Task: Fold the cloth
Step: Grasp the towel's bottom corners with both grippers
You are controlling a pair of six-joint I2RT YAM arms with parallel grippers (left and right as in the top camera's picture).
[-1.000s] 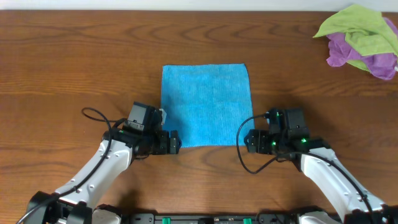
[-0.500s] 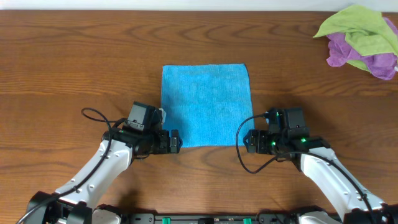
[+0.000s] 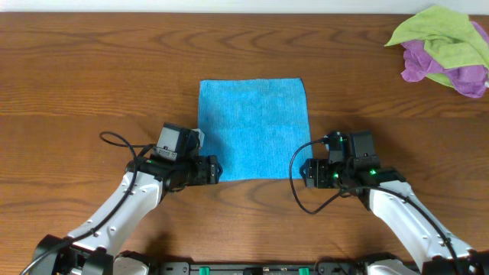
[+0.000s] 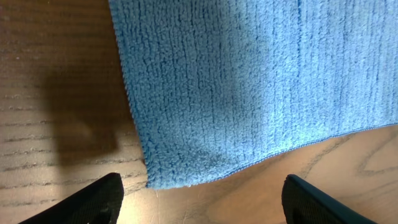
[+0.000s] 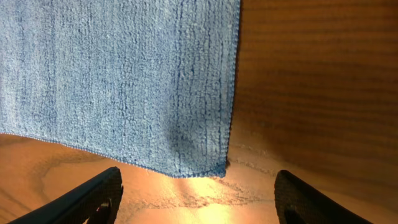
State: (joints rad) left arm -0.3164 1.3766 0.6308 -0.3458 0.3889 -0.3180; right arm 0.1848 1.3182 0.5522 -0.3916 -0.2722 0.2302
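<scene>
Wide open is how we find the left gripper (image 3: pixel 208 169): its two black fingers (image 4: pixel 87 200) sit far apart at the lower corners of the left wrist view. The right gripper (image 3: pixel 307 173) stands much the same, its jaws spread wide in its own wrist view.

We see the cloth (image 3: pixel 254 128) lying flat and spread out near the middle of the table (image 3: pixel 76 76), a bright blue, roughly square piece with a ribbed, fuzzy pile. Its near edge faces the arms. The near left corner lies on the wood just ahead of the gap between the left gripper's fingers. The near right corner lies likewise in front of the right gripper's gap. From overhead each gripper sits low at its corner, the left one overlapping the cloth's edge. From these views we cannot tell whether any finger actually touches the fabric.

Further out, a black cable (image 3: pixel 111 141) loops beside the left arm, and green lights (image 3: pixel 336 174) glow on the right wrist. Well apart, at the far right corner of the table, we see a crumpled lime-green cloth (image 3: pixel 439 30) heaped on a purple cloth (image 3: pixel 416 67).
</scene>
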